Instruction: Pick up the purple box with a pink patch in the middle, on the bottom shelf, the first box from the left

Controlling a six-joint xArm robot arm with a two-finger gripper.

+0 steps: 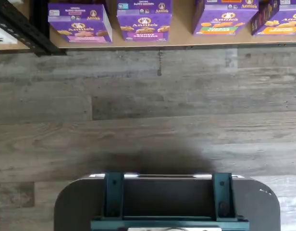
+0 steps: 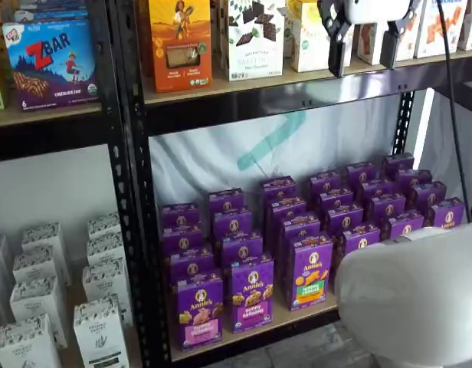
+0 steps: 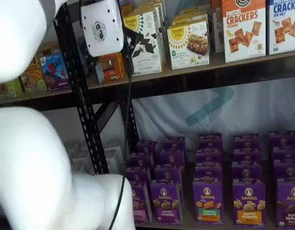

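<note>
The purple box (image 2: 199, 310) with a pink patch stands at the front left end of the bottom shelf (image 2: 293, 320), first in a row of purple Annie's boxes. In a shelf view the purple box (image 3: 139, 203) is partly hidden behind my white arm. The wrist view shows the purple box (image 1: 80, 24) upright on the tan bottom shelf (image 1: 181, 39) beside the black rack post. My gripper (image 2: 364, 44) hangs high up, level with the upper shelf and far above the box. It is open, a wide gap between its black fingers and nothing in them. The gripper (image 3: 114, 67) also shows under its white body.
Other purple Annie's boxes (image 2: 309, 270) fill the bottom shelf in rows. White cartons (image 2: 44, 307) stand in the left bay beyond the black upright (image 2: 132, 192). Snack boxes (image 3: 243, 28) line the upper shelf. My arm's white links (image 2: 420, 299) fill the foreground. Grey plank floor (image 1: 148, 106) lies below.
</note>
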